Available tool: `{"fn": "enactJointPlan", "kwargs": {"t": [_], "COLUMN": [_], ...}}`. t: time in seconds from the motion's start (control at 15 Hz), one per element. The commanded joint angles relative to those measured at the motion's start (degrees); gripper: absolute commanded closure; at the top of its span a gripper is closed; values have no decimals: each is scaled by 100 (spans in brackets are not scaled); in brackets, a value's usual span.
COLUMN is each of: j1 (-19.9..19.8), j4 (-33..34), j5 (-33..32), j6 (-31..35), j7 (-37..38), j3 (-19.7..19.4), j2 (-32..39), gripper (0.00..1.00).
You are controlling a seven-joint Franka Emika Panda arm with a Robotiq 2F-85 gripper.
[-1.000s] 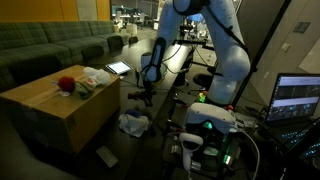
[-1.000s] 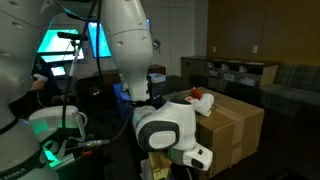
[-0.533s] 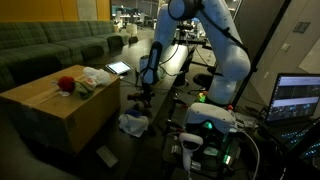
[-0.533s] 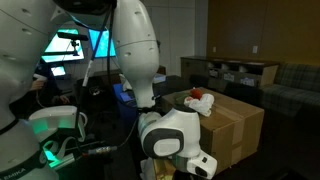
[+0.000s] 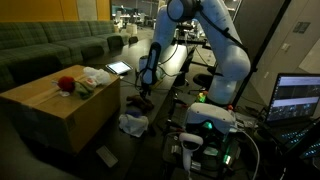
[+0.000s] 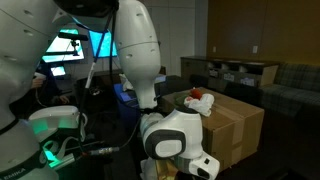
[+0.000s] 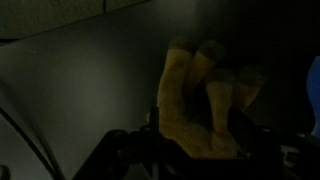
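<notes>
In the wrist view a yellow-brown plush thing [image 7: 200,95] fills the space between my gripper's [image 7: 200,135] two dark fingers. The jaws stand wide apart, one on each flank of it; the picture is too dim to tell whether the pads touch it. In an exterior view the gripper [image 5: 141,100] hangs low, close to the floor, just off the side of a cardboard box [image 5: 50,105]. The plush itself shows there as a small brown lump just under the gripper. In an exterior view the arm [image 6: 140,60] hides the gripper.
A red and white object [image 5: 66,84] lies on the box [image 6: 235,120]. A crumpled white bag [image 5: 133,123] sits on the floor under the arm. A tablet [image 5: 118,68], a green sofa [image 5: 50,45] and a lit laptop [image 5: 297,97] surround the spot.
The arm has barely moved over the last second. The jaws look wider now than before.
</notes>
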Motion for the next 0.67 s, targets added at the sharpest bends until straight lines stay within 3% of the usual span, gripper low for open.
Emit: {"fn": "enactJointPlan", "kwargs": {"t": [0.0, 0.4, 0.6], "j1": [142, 214, 466], "j4": [37, -128, -317], "j5": [129, 142, 121], "j6": [148, 325, 484], "j7": [-20, -34, 29], "j3": [-157, -173, -214], "j2": [13, -235, -395], "gripper": [0, 0, 0]}}
